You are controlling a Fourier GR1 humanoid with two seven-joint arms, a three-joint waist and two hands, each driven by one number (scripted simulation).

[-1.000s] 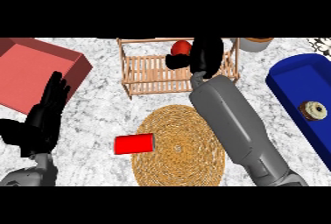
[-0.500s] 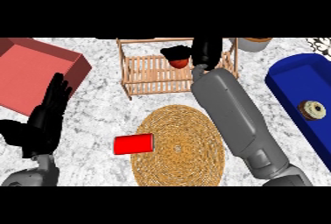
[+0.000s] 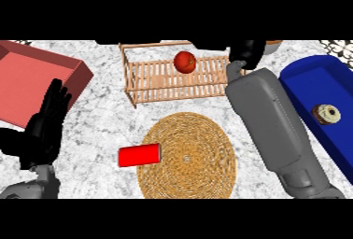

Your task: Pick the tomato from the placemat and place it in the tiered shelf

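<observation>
A: Where is the tomato (image 3: 184, 61) now?

B: In the tiered shelf (image 3: 130, 88), at 12 o'clock from the placemat (image 3: 186, 161); the right hand (image 3: 247, 52) is just at its 3 o'clock, apart from it as far as I can see.

A: Is that hand open or closed?

B: I cannot tell; it is one dark mass at the shelf's end and runs to the view's upper edge; the left hand (image 3: 45, 123) rests spread wide at 9 o'clock of the view, holding nothing.

A: What could go wrong?

B: The tomato is round, so it could roll along the shelf; the right forearm (image 3: 269, 121), drawn back carelessly, could knock the shelf's 3 o'clock side and jog the tomato out.

A: Is anything hidden?

B: The shelf's far side is cut off at 12 o'clock; the tomato is probably settled rather than perched, but this steep view doesn't show it.
</observation>
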